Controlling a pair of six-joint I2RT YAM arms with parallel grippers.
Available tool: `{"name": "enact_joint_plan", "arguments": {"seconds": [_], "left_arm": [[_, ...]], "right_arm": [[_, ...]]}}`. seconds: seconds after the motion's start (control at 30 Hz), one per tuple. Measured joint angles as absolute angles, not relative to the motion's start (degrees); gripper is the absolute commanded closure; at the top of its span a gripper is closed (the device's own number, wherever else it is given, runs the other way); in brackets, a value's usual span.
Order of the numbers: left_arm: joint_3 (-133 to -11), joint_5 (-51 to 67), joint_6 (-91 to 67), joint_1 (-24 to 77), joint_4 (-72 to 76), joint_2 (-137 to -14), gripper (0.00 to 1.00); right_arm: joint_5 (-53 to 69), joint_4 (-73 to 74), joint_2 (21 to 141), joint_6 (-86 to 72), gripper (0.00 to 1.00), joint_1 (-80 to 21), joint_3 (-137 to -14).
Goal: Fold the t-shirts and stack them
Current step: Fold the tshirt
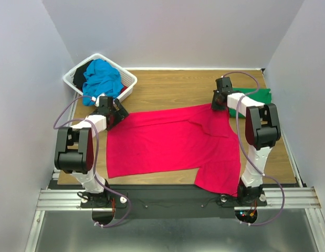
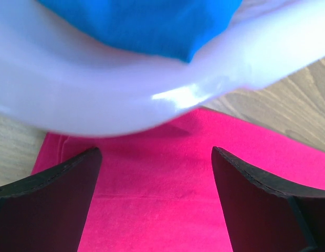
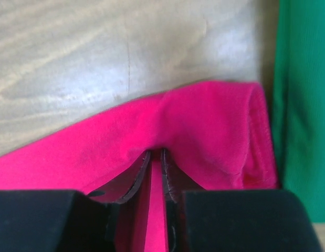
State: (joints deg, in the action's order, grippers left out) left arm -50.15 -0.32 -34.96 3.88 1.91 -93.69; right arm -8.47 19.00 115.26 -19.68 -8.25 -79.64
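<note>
Crimson-pink t-shirt (image 1: 173,144) lies spread across the desk (image 1: 167,89) between the two arms. The right jaws are clenched on a small gathered fold at one of its corners. The left jaws are released and stand wide apart over the opposite corner, with the cloth showing below and between them. I cannot tell whether they touch it.

The main risk is on the left. The white basket (image 2: 125,100) sits just ahead of those jaws, its rim almost against them, and the turquoise-blue t-shirt (image 2: 146,26) spills over that rim. If they reach any further forward while closing, they could nip the rim or the blue cloth instead of the pink. They could also shove the basket.

On the right, the pinch holds only a narrow ridge of fabric close to the hem. A pull before the left side grips would likely skew the shirt or let the fold slide out.

The green t-shirt (image 3: 304,105) lies just beside the right jaws, touching or nearly touching the pink corner. A sideways sweep there could drag or rumple it.
</note>
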Motion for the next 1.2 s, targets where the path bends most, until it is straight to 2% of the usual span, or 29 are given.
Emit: {"name": "enact_joint_plan", "arguments": {"seconds": [0.1, 0.17, 0.3, 0.33, 0.4, 0.47, 0.5, 0.7, 0.93, 1.07, 1.2], "left_arm": [[-50.9, -0.9, -34.8, 3.7, 1.7, -94.1, 0.02], [-51.6, -1.3, -34.5, 3.6, 0.4, -94.1, 0.02], [-51.9, -0.8, -34.5, 3.6, -1.8, -92.2, 0.02], [-51.2, -0.7, -34.6, 3.7, -2.4, -90.0, 0.02], [-49.3, -1.2, -35.0, 3.7, -4.5, -83.5, 0.02], [-48.4, -2.5, -35.7, 3.7, -6.9, -76.9, 0.02], [-48.3, -3.3, -36.2, 3.8, -8.0, -73.3, 0.02], [-42.8, -6.2, -40.5, 3.7, -15.2, -60.1, 0.02], [-31.9, -5.8, -48.8, 5.0, -26.0, -51.6, 0.01], [-31.3, -5.7, -50.5, 5.3, -24.8, -50.7, 0.01], [-32.4, -3.9, -50.0, 5.8, -20.2, -57.8, 0.02]], "right_arm": [[-9.0, 19.1, 115.9, -17.7, 0.77, -8.3, -81.3], [-9.1, 19.0, 115.9, -16.7, 0.71, -8.2, -82.2], [-8.0, 18.9, 113.8, -16.3, 0.54, -8.2, -81.3], [-7.6, 19.1, 112.1, -16.6, 0.44, -8.2, -80.3], [-6.8, 19.1, 107.3, -16.9, 0.29, -8.2, -77.5], [-6.2, 19.2, 102.0, -18.0, 0.04, -8.2, -75.0], [-5.6, 18.9, 98.6, -18.9, 0.00, -8.2, -73.0], [-1.8, 19.5, 78.5, -24.6, 0.00, -8.2, -59.1], [-1.9, 27.8, 63.9, -32.7, 0.00, -8.2, -43.4], [0.3, 30.5, 62.4, -33.8, 0.00, -8.2, -40.7], [0.4, 31.0, 66.2, -33.2, 0.00, -8.2, -42.4]]}}
